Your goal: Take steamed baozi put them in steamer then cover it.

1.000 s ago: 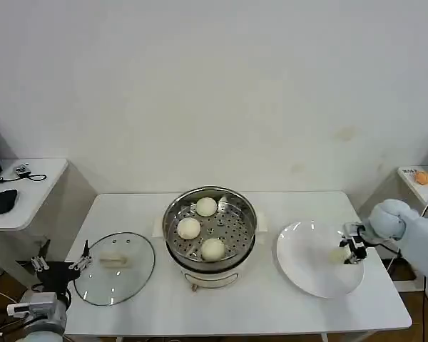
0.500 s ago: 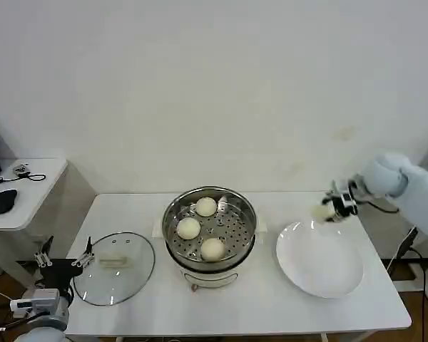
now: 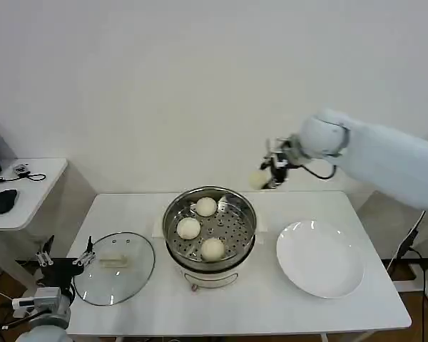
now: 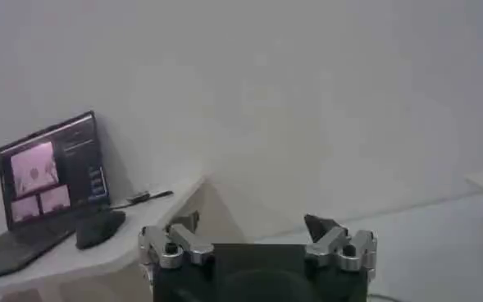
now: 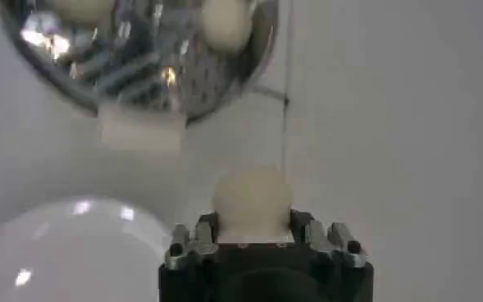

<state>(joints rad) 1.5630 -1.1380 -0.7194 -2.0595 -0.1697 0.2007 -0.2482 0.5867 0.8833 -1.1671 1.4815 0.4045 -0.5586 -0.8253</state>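
Right end effector [image 3: 269,173] gripping baozi [image 3: 259,179] above white table [image 3: 271,306], plain white wall [image 3: 200,85]

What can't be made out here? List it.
- Right gripper inner finger pads: hidden by the baozi it holds, right wrist view.
- Steamer: cut off by the picture edge, right wrist view.
- Left gripper: small and low at the cover's side, head view.
- Steamer's white base: mostly hidden under the pot.
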